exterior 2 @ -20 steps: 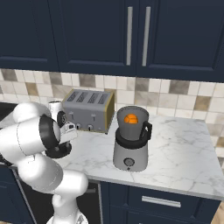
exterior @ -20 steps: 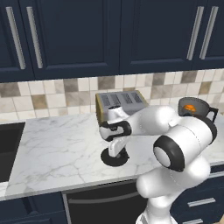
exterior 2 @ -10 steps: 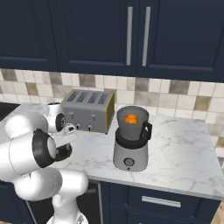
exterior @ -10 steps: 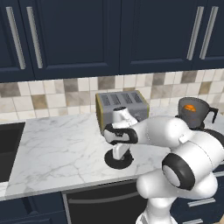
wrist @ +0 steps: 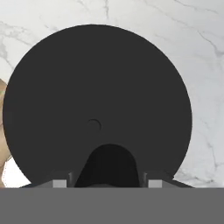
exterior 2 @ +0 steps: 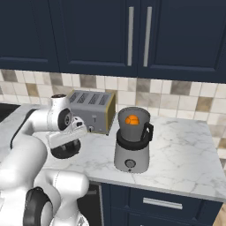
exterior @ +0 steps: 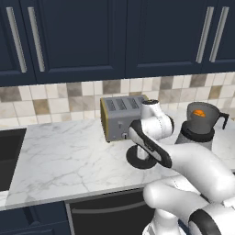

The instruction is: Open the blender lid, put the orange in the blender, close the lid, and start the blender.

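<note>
The flat round black blender lid (wrist: 96, 109) is under the gripper (wrist: 109, 177), just over the white marble bench (exterior: 64, 156), in front of the boxy silver four-slot toaster (exterior: 120, 117). The gripper is closed on the small centre knob of the lid, as far as I can judge; the knob itself is hidden by the hand. The small bright orange (exterior 2: 132, 119) is already inside the translucent dark grey jar of the silver-grey blender (exterior 2: 131, 141), which stands open, well apart from the lid.

The risks I see: the grip on such a small knob is thin, so the lid can tilt or slip during the carry. The lid can also arrive off-centre on the jar rim, or strike the black side handle and push the blender.

I can read no brand, label or writing anywhere.
</note>
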Robot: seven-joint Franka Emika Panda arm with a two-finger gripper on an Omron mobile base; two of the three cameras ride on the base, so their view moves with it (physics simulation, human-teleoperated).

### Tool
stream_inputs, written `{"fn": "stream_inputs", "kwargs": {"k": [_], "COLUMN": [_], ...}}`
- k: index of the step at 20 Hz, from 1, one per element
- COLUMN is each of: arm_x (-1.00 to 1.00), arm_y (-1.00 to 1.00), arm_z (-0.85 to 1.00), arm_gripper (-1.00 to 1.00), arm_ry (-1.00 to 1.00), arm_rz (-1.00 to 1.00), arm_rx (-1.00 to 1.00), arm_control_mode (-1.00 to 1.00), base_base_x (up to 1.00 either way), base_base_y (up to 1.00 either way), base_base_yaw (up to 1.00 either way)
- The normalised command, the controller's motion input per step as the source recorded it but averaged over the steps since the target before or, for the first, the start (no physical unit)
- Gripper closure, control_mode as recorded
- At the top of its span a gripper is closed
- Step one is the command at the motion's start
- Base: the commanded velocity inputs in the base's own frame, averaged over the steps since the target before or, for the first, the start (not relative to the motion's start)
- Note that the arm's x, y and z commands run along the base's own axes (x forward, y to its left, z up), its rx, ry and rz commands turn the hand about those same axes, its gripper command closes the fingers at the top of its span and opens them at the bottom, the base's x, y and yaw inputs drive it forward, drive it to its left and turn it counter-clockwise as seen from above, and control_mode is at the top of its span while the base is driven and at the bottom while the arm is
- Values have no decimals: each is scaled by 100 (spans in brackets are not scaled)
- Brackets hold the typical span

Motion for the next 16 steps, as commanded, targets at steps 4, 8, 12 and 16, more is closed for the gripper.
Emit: {"fn": "stream_inputs", "kwargs": {"k": [4,8,12,16], "arm_x": [-18,-25,-21,-7], "arm_y": [-67,-57,-59,-63], "arm_z": [99,100,98,94], "arm_gripper": [100,100,100,100], "arm_ry": [-1,0,0,0], "arm_rz": [-7,-6,-7,-7], "arm_rx": [0,0,0,0], "arm_control_mode": [-100,-100,-100,-100], "base_base_x": [0,0,0,0], "base_base_y": [0,0,0,0], "base_base_yaw": [0,0,0,0]}}
